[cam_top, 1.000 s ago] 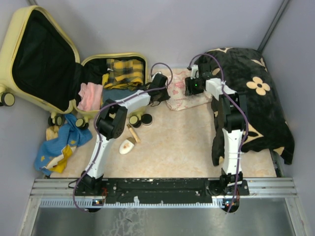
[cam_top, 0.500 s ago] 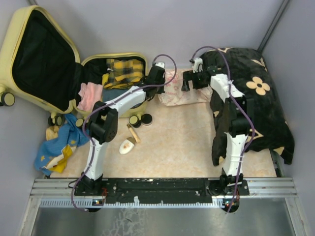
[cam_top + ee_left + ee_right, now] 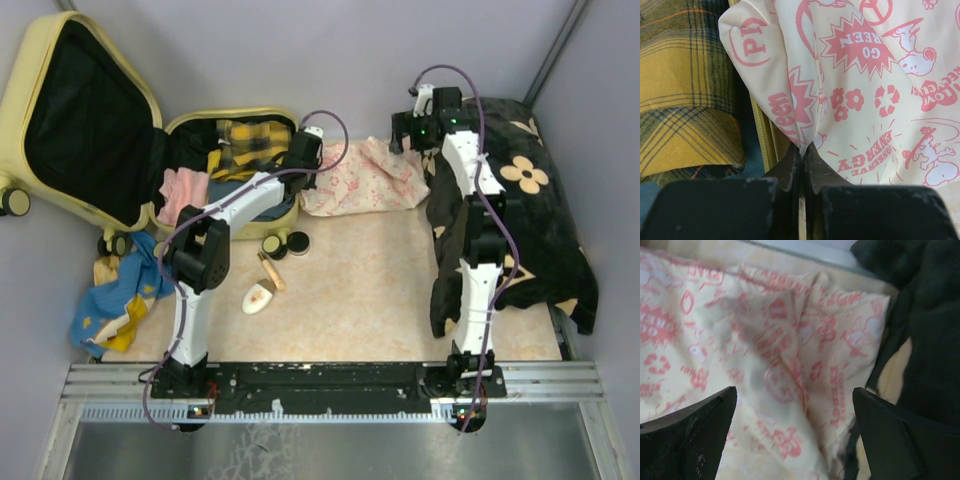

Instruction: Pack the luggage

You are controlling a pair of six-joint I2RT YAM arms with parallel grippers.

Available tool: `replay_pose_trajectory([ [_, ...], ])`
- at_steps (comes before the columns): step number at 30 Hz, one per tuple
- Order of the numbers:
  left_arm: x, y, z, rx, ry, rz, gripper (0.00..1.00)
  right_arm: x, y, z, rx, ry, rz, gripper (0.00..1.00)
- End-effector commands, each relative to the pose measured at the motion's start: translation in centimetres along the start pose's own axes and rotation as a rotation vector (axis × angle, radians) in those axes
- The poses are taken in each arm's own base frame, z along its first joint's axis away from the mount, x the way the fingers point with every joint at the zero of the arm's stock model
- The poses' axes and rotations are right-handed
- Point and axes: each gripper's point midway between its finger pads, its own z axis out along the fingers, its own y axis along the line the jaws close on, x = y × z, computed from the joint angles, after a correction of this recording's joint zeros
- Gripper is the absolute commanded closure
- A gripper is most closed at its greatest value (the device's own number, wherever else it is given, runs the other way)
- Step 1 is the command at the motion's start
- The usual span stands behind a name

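Observation:
The luggage (image 3: 20, 85), a pale yellow suitcase, lies open at the far left with a yellow plaid garment (image 3: 245, 145) and a pink one (image 3: 183, 195) in its base. A cream cloth with pink print (image 3: 365, 180) lies spread just right of it. My left gripper (image 3: 303, 162) sits at the suitcase's right rim, shut on the cloth's left edge. In the left wrist view the gripper (image 3: 803, 150) pinches a fold of the cloth (image 3: 865, 75) beside the plaid (image 3: 685, 90). My right gripper (image 3: 402, 135) hovers open over the cloth's far right corner. In the right wrist view nothing lies between the fingers of the gripper (image 3: 792, 395) above the cloth (image 3: 765, 340).
A big black cloth with beige flowers (image 3: 520, 180) covers the right side, and its edge (image 3: 925, 315) shows in the right wrist view. Two round black suitcase wheels, a wooden brush (image 3: 262, 290) and a blue-and-yellow cloth (image 3: 120, 300) lie in front of the suitcase.
My right gripper opened, let go of the printed cloth and drew back to the far right. My left gripper shut on the cloth and moved left toward the suitcase; the cloth spread flat.

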Motion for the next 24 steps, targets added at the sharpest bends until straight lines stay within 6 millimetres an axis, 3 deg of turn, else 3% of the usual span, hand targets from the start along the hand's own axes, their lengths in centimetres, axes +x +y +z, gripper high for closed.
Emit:
replay_pose_trajectory([
  [1, -1.5, 1.6, -1.1, -0.043, -0.031, 0.025, 1.00, -0.7, -2.5, 2.0, 0.074, 0.013, -0.025, 0.01],
  [6, -2.0, 3.0, -1.5, -0.080, -0.037, 0.014, 1.00, 1.2, -4.3, 4.3, 0.118, 0.067, -0.058, 0.01],
  [9, -2.3, 3.8, -2.0, -0.093, -0.039, 0.005, 1.00, 1.2, -4.1, 4.1, 0.106, 0.063, -0.046, 0.01],
  [18, -3.6, 4.4, -3.4, -0.097, -0.072, 0.010, 1.00, -4.8, -0.4, -1.9, -0.025, -0.175, -0.076, 0.01],
  [20, -4.1, 4.7, -3.8, -0.104, -0.082, 0.007, 1.00, -4.6, 0.9, -2.5, -0.093, -0.176, -0.083, 0.05],
  [24, -4.7, 5.2, -4.3, -0.110, -0.098, 0.012, 1.00, -2.8, 3.5, -2.6, -0.187, -0.147, -0.045, 0.21],
])
